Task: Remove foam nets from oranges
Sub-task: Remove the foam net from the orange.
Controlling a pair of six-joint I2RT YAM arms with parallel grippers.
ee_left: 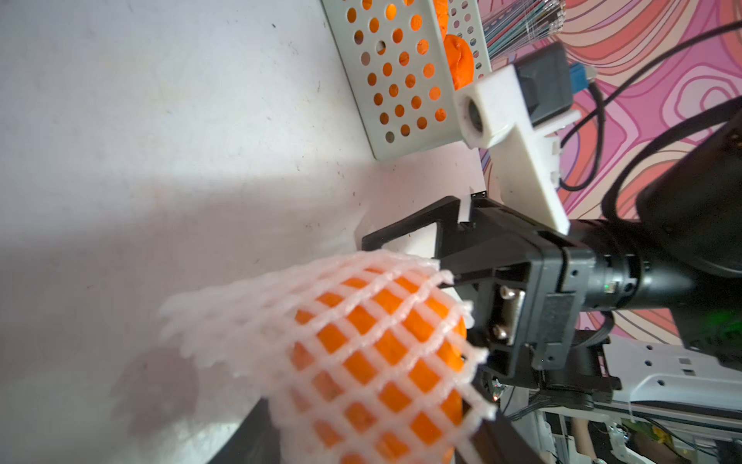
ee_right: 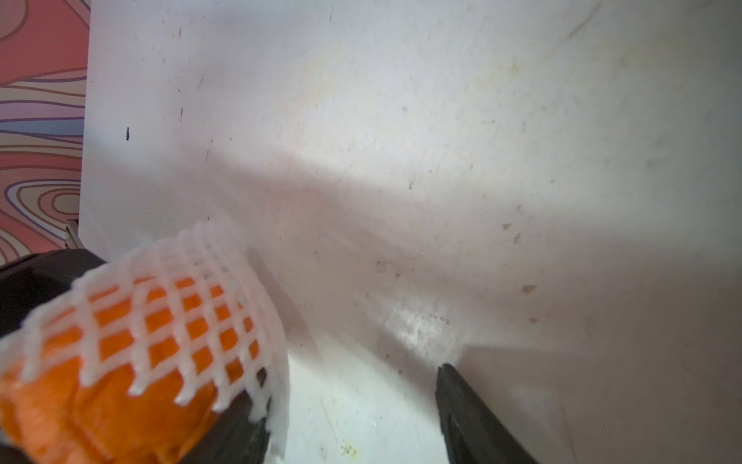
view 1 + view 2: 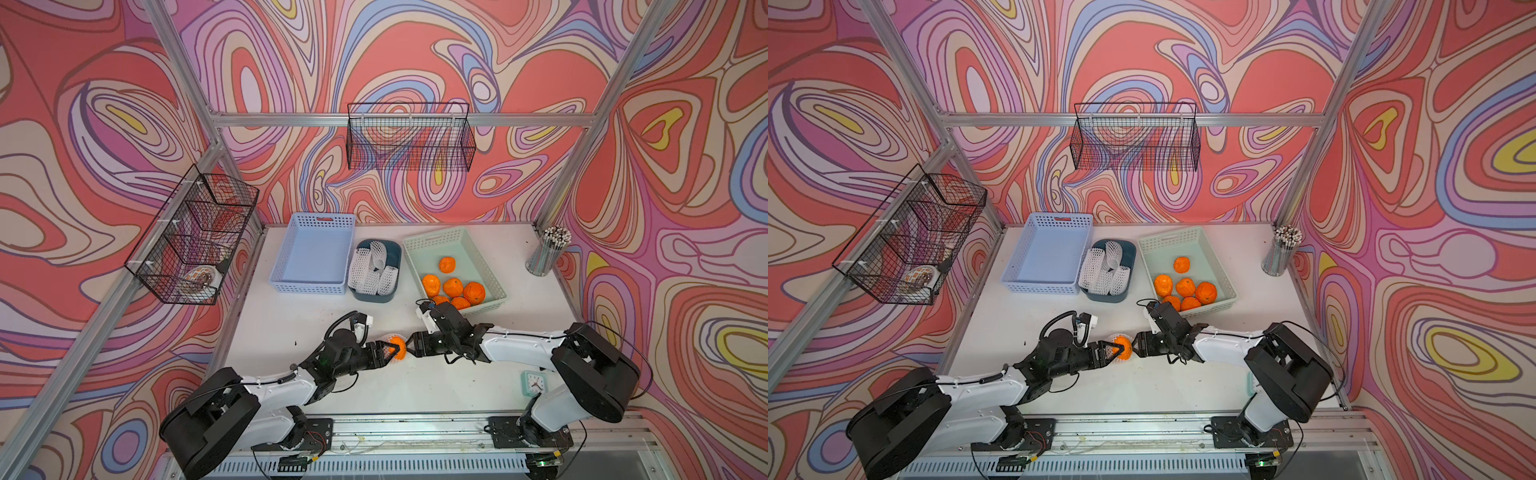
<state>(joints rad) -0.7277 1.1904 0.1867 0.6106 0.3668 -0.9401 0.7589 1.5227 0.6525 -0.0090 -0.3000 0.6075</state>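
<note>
My left gripper (image 3: 392, 353) clamps the orange (image 3: 398, 345) through its foam net (image 1: 257, 297), right gripper (image 3: 409, 347) gapes empty just beside it

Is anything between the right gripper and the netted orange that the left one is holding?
Nothing visible. The left gripper grips the orange through its foam net, and the right gripper faces the orange's bare end with jaws open. Only bare table shows between its fingers beside the fruit.

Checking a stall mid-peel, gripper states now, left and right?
Left gripper: closed on the orange, still in its foam net.
Right gripper: open, jaws spread wide, gripping nothing.
</note>
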